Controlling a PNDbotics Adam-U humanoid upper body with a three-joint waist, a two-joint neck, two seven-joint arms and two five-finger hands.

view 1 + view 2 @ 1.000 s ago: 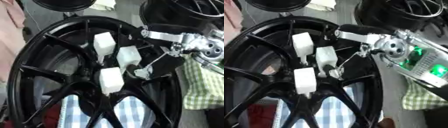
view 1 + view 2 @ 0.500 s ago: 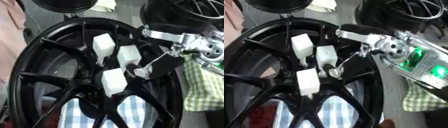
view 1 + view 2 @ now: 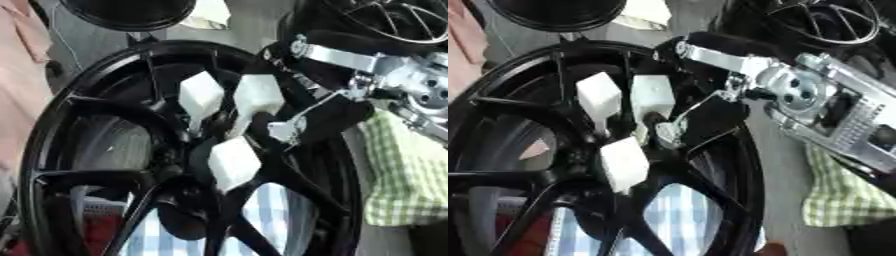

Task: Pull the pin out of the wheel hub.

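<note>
A black spoked wheel hub [image 3: 52, 135] fills both views. Three white block-shaped pins stand around its centre: one at the upper left [image 3: 199, 95], one at the upper right [image 3: 258, 95], one lower down [image 3: 232, 162]. My right hand [image 3: 710, 117] reaches in from the right on its silver wrist [image 3: 798, 95]. Its black fingers [image 3: 328, 117] close above and below the upper right pin, pinching it. A small silver part [image 3: 282, 131] shows just under that pin. My left hand shows in neither view.
A second black wheel [image 3: 131, 12] lies at the top left and a third [image 3: 815, 20] at the top right. A green checked cloth [image 3: 402, 175] lies on the right. Blue checked cloth [image 3: 262, 210] shows between the spokes. Pink fabric [image 3: 22, 75] borders the left.
The upper right pin has shifted up relative to the other two pins, with my right hand's fingers still on it. The wheel hub has turned slightly counterclockwise.
</note>
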